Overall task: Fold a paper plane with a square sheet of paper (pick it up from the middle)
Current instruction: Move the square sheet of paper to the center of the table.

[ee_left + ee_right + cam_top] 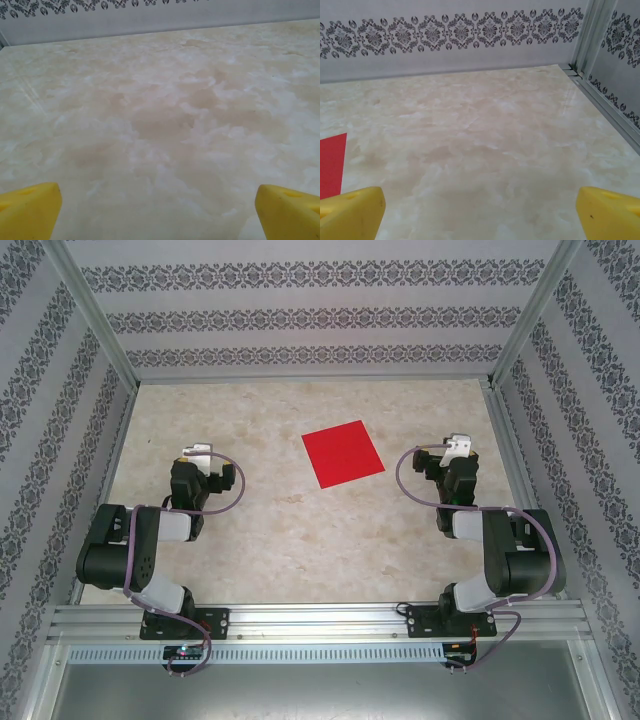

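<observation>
The square sheet of paper [343,454] is lying flat and unfolded on the marbled worktop [290,540]. It is sitting in the far half, slightly right of centre, and is turned a little askew to the worktop's edges. The left hand [198,453] is sitting to the left of the sheet, well apart from it. Its yellow fingers [27,212] are standing wide, with bare worktop showing between them. The right hand [456,448] is sitting to the right of the sheet, nearer to it but not touching. Its yellow fingers [350,212] are likewise spreading wide and are gripping nothing. In the right wrist view, a red strip of the sheet [331,162] is showing at the left border. Patterned walls [320,315] are enclosing the worktop on three sides.
</observation>
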Available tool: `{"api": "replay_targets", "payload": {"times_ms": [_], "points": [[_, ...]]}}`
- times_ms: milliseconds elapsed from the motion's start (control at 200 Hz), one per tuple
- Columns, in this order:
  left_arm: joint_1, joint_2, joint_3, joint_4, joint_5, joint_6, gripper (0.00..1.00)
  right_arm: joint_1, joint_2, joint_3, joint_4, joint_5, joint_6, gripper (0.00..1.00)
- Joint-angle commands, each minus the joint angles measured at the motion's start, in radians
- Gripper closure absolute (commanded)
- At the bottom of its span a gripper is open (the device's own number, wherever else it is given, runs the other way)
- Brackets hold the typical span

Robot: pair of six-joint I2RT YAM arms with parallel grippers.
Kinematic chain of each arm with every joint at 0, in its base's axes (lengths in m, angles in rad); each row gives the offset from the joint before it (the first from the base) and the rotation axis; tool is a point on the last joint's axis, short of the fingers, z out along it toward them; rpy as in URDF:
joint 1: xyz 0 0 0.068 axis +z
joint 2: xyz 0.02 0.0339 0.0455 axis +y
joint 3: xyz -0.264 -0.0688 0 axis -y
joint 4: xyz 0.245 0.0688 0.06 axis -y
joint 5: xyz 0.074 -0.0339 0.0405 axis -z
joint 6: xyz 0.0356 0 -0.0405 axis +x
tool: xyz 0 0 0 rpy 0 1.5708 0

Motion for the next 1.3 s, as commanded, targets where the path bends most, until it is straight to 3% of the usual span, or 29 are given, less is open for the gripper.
{"api": "replay_targets", "payload": {"times_ms": [0,789,924,1089,1294], "points": [[-0.007,0.008,0.019,0.032,0.008,0.013,0.00,-0.011,0.002,-0.011,0.036,-0.020,-0.017,0.02],[-0.006,0.007,0.017,0.035,0.008,0.013,0.00,-0.012,0.002,-0.010,0.033,-0.025,-0.016,0.02],[-0.008,-0.062,0.029,-0.047,-0.092,-0.025,0.00,-0.010,-0.042,-0.011,0.009,-0.024,-0.019,0.02],[-0.008,-0.192,0.109,-0.329,-0.165,-0.093,0.00,0.015,-0.205,0.064,-0.265,0.060,-0.012,0.02],[-0.008,-0.332,0.234,-0.611,-0.136,-0.214,0.00,0.028,-0.305,0.315,-0.797,0.081,0.238,0.02]]}}
